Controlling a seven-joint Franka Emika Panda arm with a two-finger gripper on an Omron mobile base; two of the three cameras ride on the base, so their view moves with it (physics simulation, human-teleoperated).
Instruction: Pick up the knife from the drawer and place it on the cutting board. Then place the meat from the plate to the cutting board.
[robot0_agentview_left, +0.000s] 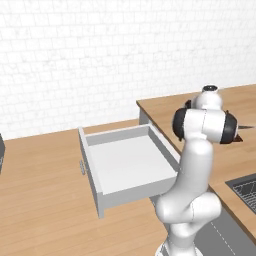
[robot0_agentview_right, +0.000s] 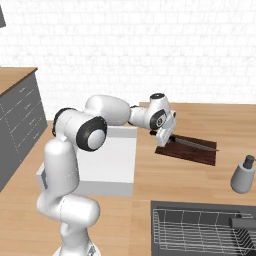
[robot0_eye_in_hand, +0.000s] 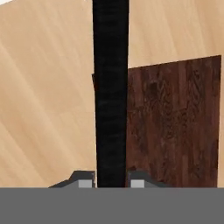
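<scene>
Hand (robot0_agentview_right: 169, 137) is clenched on the knife (robot0_agentview_right: 192, 143), gripping the black handle, w/ the thin blade reaching out over the cutting board (robot0_agentview_right: 192, 151). Hand view confirms: handle (robot0_eye_in_hand: 110, 94) runs straight up from between the two fingertips (robot0_eye_in_hand: 85, 180), board (robot0_eye_in_hand: 175, 122) just to one side and partly under it. Can't tell if the knife already touches the board or hangs just above; looks v. close.

Drawer (robot0_agentview_left: 127, 162) stands pulled open beside the arm, its visible floor bare, so the pick from the drawer looks done. Judgement: step 1 is at its tail end — knife is carried to the board, not yet let go. Left for this step: settle it flat on the wood, open the fingers, pull away.

Step 2 (meat from plate to board) looks untouched; board top has nothing pink on it. Desk (robot0_agentview_right: 165, 172) near the board also carries a grey soap dispenser (robot0_agentview_right: 243, 175), and a sink w/ rack (robot0_agentview_right: 200, 227) sits at the near edge. Roughly under halfway overall, I'd say.
</scene>
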